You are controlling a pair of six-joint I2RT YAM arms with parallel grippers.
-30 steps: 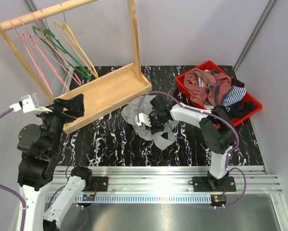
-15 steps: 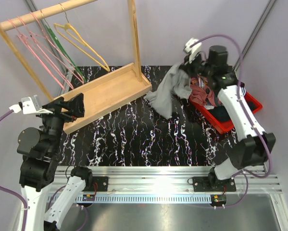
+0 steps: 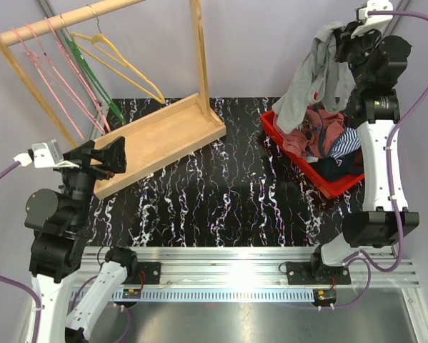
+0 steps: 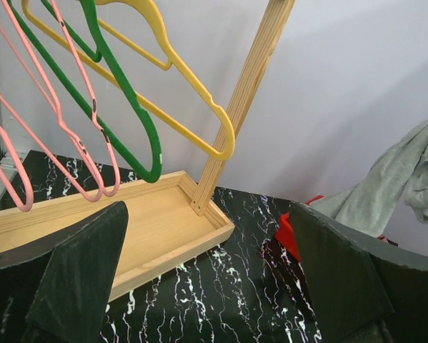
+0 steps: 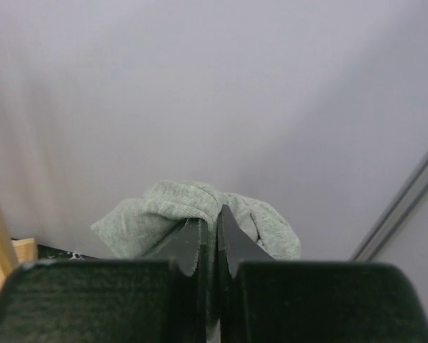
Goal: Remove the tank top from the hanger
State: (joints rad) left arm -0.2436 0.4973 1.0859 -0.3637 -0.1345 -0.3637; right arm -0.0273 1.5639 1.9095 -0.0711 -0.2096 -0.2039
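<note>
The right gripper (image 3: 344, 34) pinches the grey tank top (image 3: 308, 82), dangling below it over the red bin (image 3: 326, 187); left gripper (image 3: 103, 154) spread.

Lab booth (gray partitions (image 3: 271, 43), mounting rail (image 3: 235, 261)).

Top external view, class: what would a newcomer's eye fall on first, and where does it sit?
A grey tank top hangs high at the far right, pinched in the shut right gripper above a red bin of clothes. At far left, bare coloured hangers dangle on the wooden rack, near the open left gripper.
</note>
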